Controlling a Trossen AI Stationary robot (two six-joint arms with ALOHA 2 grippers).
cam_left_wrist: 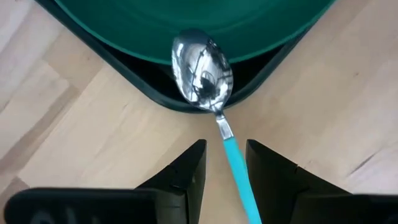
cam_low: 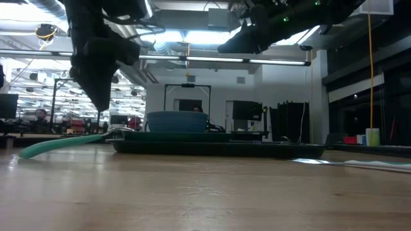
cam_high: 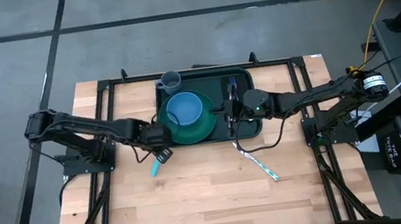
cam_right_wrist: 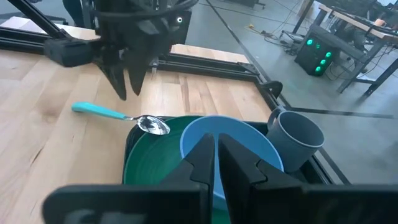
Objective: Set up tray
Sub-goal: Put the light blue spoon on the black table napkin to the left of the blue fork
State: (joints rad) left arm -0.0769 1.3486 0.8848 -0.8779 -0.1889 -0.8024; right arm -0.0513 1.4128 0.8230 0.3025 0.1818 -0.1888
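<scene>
You have the tray (cam_high: 236, 77) sitting at the far middle of the table (cam_high: 197, 199), and it is mostly filled. It carries the round green plate (cam_high: 203, 128) on its left half, and the blue bowl (cam_high: 183, 109) rests on that plate; nothing shows inside the bowl. The grey cup (cam_high: 171, 80) stands upright in the tray's far left corner, and you can see into it here. Dark cutlery (cam_high: 230, 90) lies in the tray's right part, too small to name. The teal-handled spoon (cam_left_wrist: 205, 71) rests with its bowl on the tray's near left rim, against the plate's edge, handle out on the wood, so judge it half placed. A striped straw-like item (cam_high: 261, 163) lies loose on the table, one end right by the tray's near edge, likely yet to go in. Left gripper (cam_left_wrist: 225, 163) hangs released, fingers either side of the spoon handle without touching. Right gripper (cam_right_wrist: 216, 148) hovers clenched and empty over the tray.
</scene>
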